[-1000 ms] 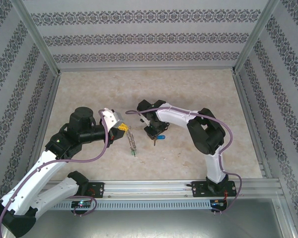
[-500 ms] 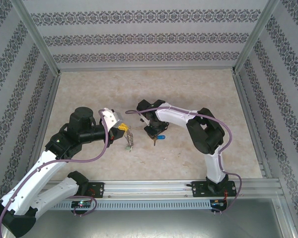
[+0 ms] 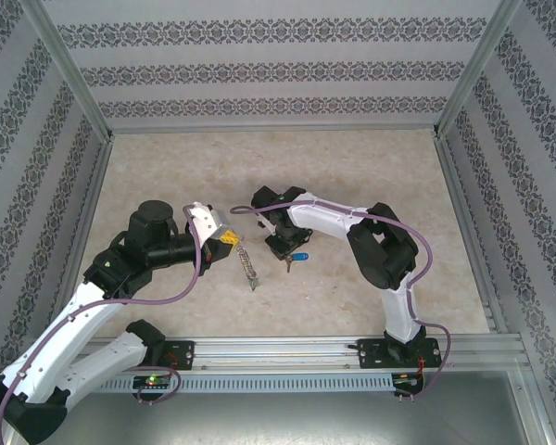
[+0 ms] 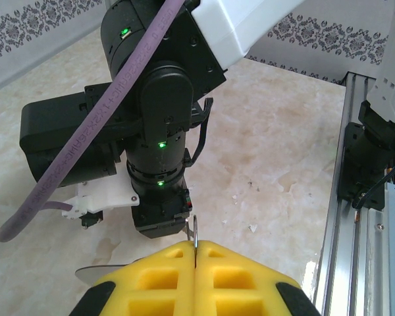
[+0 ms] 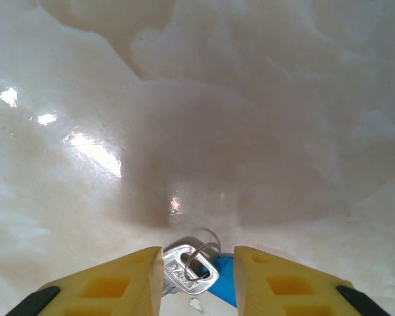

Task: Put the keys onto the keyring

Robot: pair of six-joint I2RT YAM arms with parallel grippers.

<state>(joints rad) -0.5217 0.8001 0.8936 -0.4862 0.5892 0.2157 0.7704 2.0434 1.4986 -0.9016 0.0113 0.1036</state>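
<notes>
top view. left gripper [image 3: 228,239] at mid-table, left of centre, pointing right toward the other arm. yellow pads [image 4: 151,280] pressed flat together, no gap at the seam, pinching the keyring [image 3: 249,266] by its upper end. keyring hanging below the pads, slanting down and to the right; lower end on the marbled table [image 3: 380,167] or just above it, cannot tell which. something small at its lower tip, too small to name.

left wrist view. thin metal edge of the keyring poking straight up out of the seam between the pads. right arm's black wrist housing [image 4: 159,131] dead ahead and close, green lights lit. aluminium rail [image 4: 355,217] along the right edge.

right gripper [image 3: 284,248] just right of the keyring, near it but apart, aimed down at the table. fingers [image 5: 118,286] partly spread, a narrow gap between them. keys [image 5: 191,271] sitting in that gap: silver part with stamped letters against one finger, bright blue head against the other, thin split ring [image 5: 202,252] looped over the silver part. not pinched yet, the fingers still open around them.

from above, blue head sticking out to the right of the fingertips, a smaller dark key [image 3: 287,265] lying on the table just below. pale glossy table beyond the fingertips in the right wrist view, blurred.
</notes>
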